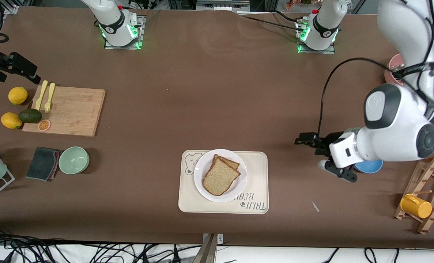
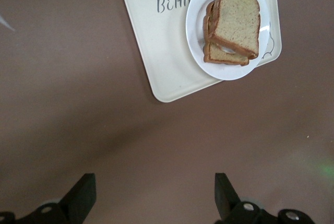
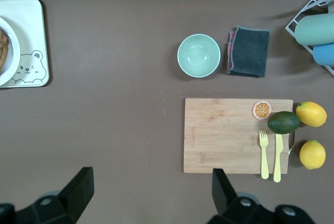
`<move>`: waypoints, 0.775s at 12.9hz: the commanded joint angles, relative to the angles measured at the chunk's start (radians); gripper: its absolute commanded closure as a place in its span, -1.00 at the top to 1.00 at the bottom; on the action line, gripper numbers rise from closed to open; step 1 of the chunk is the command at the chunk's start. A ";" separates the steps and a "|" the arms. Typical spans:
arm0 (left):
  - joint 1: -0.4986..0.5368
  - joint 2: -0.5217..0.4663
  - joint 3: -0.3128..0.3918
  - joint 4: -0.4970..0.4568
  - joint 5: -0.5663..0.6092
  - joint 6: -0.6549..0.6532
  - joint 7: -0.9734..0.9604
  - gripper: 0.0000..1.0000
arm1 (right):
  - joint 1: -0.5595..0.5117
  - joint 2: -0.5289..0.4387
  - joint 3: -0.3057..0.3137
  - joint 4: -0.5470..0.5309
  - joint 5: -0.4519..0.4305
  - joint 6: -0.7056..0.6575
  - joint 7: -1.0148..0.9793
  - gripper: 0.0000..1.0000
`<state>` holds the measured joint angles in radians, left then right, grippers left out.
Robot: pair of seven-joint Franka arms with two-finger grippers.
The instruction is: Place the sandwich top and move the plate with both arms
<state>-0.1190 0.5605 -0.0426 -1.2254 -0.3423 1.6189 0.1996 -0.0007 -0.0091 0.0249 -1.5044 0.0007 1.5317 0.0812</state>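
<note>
Front view: bread slice (image 1: 220,177) is lying atop the sandwich on the plate (image 1: 202,166), on the tray (image 1: 259,171). Left gripper (image 2: 154,198) is hovering released beside the tray; right gripper (image 3: 151,195) is waiting released above the cutting board (image 3: 222,135).

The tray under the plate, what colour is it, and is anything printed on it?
The tray is cream, with a bear face and grey "TAIJI BEAR" lettering; clearest in the left wrist view.

- Even, fairly bright overhead light; brown table (image 1: 217,91) shows no glare.
- Soft shadow at 3 o'clock of the green bowl (image 1: 74,160).
- Green glow at 3 o'clock in the left wrist view.
- Wrist views slightly soft.
</note>
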 commanded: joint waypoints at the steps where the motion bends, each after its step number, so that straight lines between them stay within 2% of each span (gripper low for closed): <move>1: -0.004 -0.109 -0.002 -0.049 0.124 -0.054 -0.060 1.00 | -0.005 0.000 0.004 0.020 0.005 -0.008 -0.020 1.00; 7: -0.053 -0.263 -0.025 -0.060 0.334 -0.120 -0.247 1.00 | -0.005 -0.002 0.000 0.020 0.005 -0.008 -0.089 1.00; 10: -0.018 -0.378 -0.023 -0.159 0.359 -0.111 -0.238 1.00 | -0.005 0.000 -0.002 0.020 0.009 -0.008 -0.072 1.00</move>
<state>-0.1666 0.2924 -0.0665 -1.2667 -0.0142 1.4920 -0.0348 -0.0009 -0.0093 0.0241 -1.5020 0.0007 1.5317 0.0127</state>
